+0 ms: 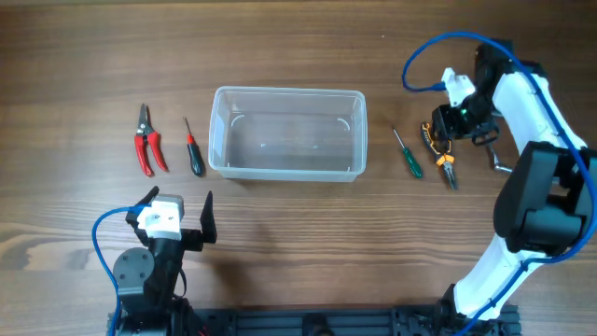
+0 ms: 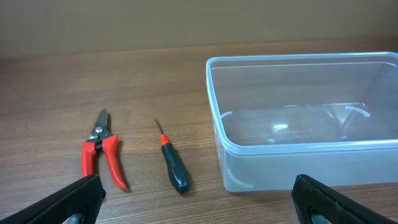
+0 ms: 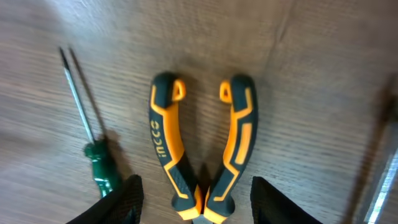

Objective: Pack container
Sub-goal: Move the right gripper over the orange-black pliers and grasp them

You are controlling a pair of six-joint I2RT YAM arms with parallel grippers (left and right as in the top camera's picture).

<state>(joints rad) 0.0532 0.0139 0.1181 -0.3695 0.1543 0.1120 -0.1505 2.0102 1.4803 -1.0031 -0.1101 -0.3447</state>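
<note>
The clear plastic container (image 1: 287,133) stands empty mid-table; it also shows in the left wrist view (image 2: 305,118). Red-handled cutters (image 1: 146,140) and a red-and-black screwdriver (image 1: 193,149) lie left of it, also seen in the left wrist view as cutters (image 2: 101,152) and screwdriver (image 2: 172,167). A green screwdriver (image 1: 407,154) and orange-and-black pliers (image 1: 444,159) lie to its right. My right gripper (image 3: 196,199) is open, its fingers on either side of the pliers (image 3: 202,146), above them; the green screwdriver (image 3: 93,146) lies beside. My left gripper (image 2: 199,202) is open and empty near the front edge.
A metal tool (image 1: 499,161) lies at the far right, past the pliers; it is blurred at the right wrist view's edge (image 3: 382,168). The blue cable of the right arm (image 1: 438,56) loops above the table at the back right.
</note>
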